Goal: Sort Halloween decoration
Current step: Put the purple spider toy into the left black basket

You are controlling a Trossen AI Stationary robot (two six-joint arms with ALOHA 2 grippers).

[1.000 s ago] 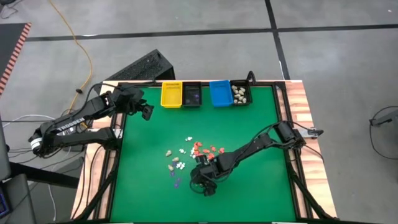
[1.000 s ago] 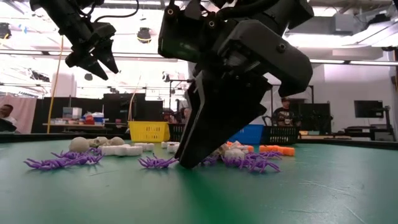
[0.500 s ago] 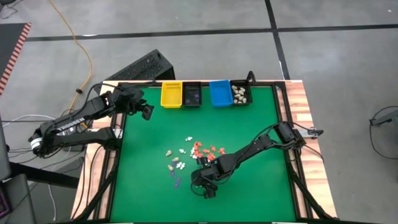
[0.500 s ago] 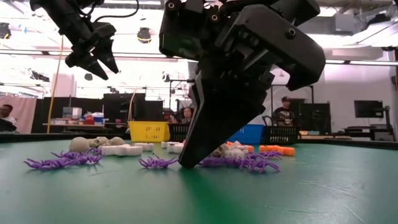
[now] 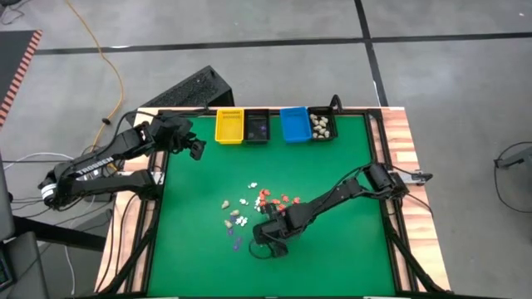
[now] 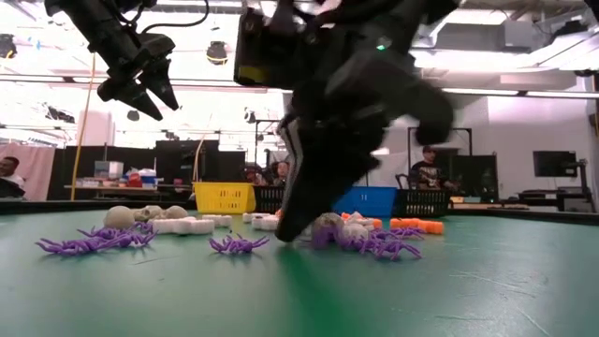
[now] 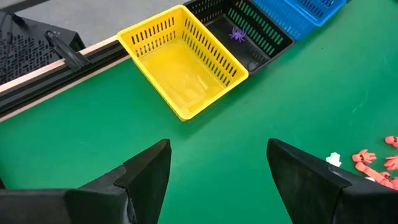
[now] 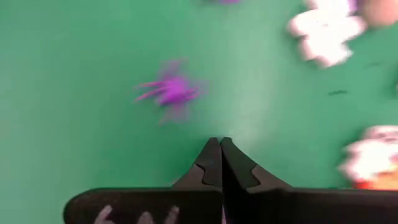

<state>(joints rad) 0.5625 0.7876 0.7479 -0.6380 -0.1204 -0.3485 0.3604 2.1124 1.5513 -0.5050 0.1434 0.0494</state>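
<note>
The Halloween decoration (image 5: 249, 212) lies scattered mid-table: purple spiders (image 6: 239, 245), white pieces (image 6: 182, 226), cream skulls (image 6: 119, 217) and orange pieces (image 6: 416, 225). My right gripper (image 6: 285, 232) hangs just over the green mat at the near side of the cluster, pointing steeply down. In the right wrist view it (image 8: 217, 146) is shut, with nothing showing between its fingers. A purple spider (image 8: 171, 90) lies on the mat just ahead of the tips. My left gripper (image 7: 217, 168) waits open in the air near the yellow bin (image 7: 183, 65).
Along the far edge stand a yellow bin (image 5: 229, 126), a black bin (image 5: 256, 127) holding a purple spider, a blue bin (image 5: 294, 124) and a black bin (image 5: 322, 126) with cream pieces. Black rails (image 5: 397, 166) border the green mat. People show in the room behind.
My right gripper has shut its fingers at the mat beside the purple spiders. It has then come up a little off the mat and gone slightly toward the table's left edge. The spider beside it stays where it lay.
</note>
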